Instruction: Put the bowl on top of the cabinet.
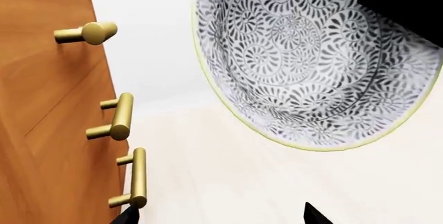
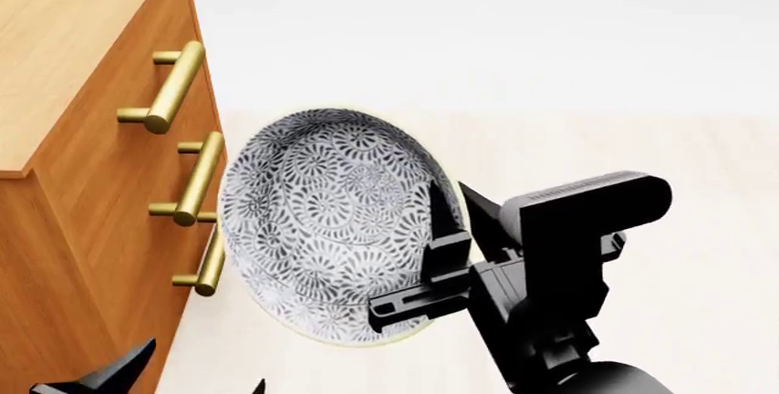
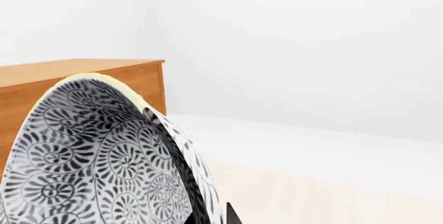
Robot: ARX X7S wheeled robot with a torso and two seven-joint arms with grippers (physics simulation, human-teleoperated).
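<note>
Gripping the bowl (image 2: 323, 221) by its rim, my right hand (image 2: 448, 257) held it tilted on edge in the air, just in front of the cabinet (image 2: 73, 75) drawers and below its top, presumably so it could be raised onto that top. I counted one bowl, one cabinet and three brass handles (image 2: 171, 88). Only the tips of my left hand (image 2: 182, 380) showed, so I cannot tell its spread.

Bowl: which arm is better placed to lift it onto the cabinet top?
Right. The right gripper already clamps the bowl at its rim, beside the cabinet. The left gripper sits low and holds nothing.
</note>
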